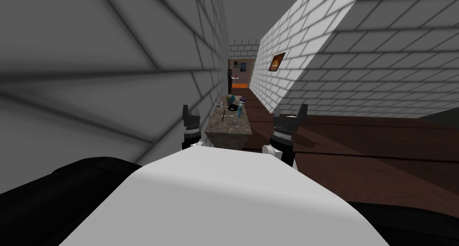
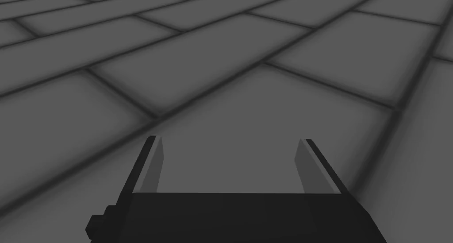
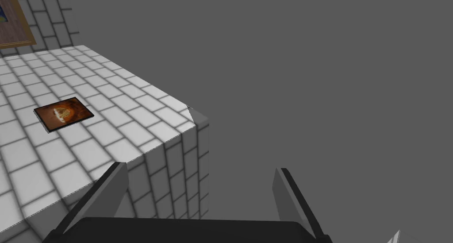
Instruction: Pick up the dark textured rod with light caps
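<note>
Rod [image 1: 223,115] on worktop [image 1: 228,133], well ahead, between my left hand [image 1: 191,110] and right hand [image 1: 291,110], both released.

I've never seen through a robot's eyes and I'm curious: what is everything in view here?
table: one, mottled brown-grey top, ahead beside the grey brick wall.
rod: one, dark, thin, lying along the table top.
small items: several, blue, teal and dark, too small to name, farther along the table.
framed picture: one, orange-brown, on the white brick wall at right.
floor: one, dark brown boards, right of the table.
left gripper: one, dark, open, raised left of the table.
right gripper: one, dark, open, raised right of the table.
</note>
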Robot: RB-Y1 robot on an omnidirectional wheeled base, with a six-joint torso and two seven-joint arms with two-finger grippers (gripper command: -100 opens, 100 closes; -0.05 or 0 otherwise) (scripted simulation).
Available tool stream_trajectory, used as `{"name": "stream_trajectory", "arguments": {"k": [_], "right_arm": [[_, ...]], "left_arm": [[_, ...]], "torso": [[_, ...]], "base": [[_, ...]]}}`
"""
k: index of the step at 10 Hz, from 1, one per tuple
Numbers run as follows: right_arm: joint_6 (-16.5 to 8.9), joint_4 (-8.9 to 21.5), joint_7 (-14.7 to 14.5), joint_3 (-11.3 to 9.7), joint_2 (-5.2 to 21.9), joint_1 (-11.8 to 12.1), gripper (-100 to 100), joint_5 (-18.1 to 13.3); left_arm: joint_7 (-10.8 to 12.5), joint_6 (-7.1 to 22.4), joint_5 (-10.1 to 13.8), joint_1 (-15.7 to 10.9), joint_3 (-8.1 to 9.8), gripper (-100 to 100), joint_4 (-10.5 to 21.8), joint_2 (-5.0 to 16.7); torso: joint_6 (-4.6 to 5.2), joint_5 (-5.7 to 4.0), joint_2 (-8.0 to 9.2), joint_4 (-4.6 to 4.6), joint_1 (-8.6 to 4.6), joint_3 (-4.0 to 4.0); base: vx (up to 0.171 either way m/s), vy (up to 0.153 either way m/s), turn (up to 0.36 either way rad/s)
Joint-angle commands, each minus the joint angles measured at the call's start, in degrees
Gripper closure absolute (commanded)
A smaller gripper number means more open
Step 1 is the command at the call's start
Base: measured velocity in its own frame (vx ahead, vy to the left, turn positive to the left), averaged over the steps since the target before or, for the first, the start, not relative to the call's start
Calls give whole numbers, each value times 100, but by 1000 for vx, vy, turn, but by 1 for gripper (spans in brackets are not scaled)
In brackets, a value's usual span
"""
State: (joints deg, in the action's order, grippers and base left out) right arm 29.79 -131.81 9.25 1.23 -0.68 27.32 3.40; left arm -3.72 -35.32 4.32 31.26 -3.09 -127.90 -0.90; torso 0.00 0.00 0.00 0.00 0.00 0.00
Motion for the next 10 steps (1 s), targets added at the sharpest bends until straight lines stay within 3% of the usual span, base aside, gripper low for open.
{"name": "stream_trajectory", "arguments": {"k": [1, 6, 7, 10], "right_arm": [[0, 0, 0, 0, 0, 0, 0, 0], [0, 0, 0, -2, -1, -2, 0, 0], [0, 0, 0, -2, -1, -2, 0, 0], [0, 0, 0, -1, -1, -2, 0, 0]], "left_arm": [[77, -142, -66, 82, -30, -100, 174, 236], [465, -770, -390, 458, -156, -100, 970, 1013], [465, -772, -390, 458, -156, -100, 1004, 1019], [846, -1292, -690, 774, -253, -100, 1645, 1566]], "torso": [[0, 0, 0, 0, 0, 0], [2, -10, 56, 12, -46, 32], [2, -11, 62, 14, -45, 36], [2, -8, 47, 10, -35, 27]], "base": [[-54, -46, -96], [-131, -102, -132], [-93, -75, -41], [-115, -108, -196]]}}
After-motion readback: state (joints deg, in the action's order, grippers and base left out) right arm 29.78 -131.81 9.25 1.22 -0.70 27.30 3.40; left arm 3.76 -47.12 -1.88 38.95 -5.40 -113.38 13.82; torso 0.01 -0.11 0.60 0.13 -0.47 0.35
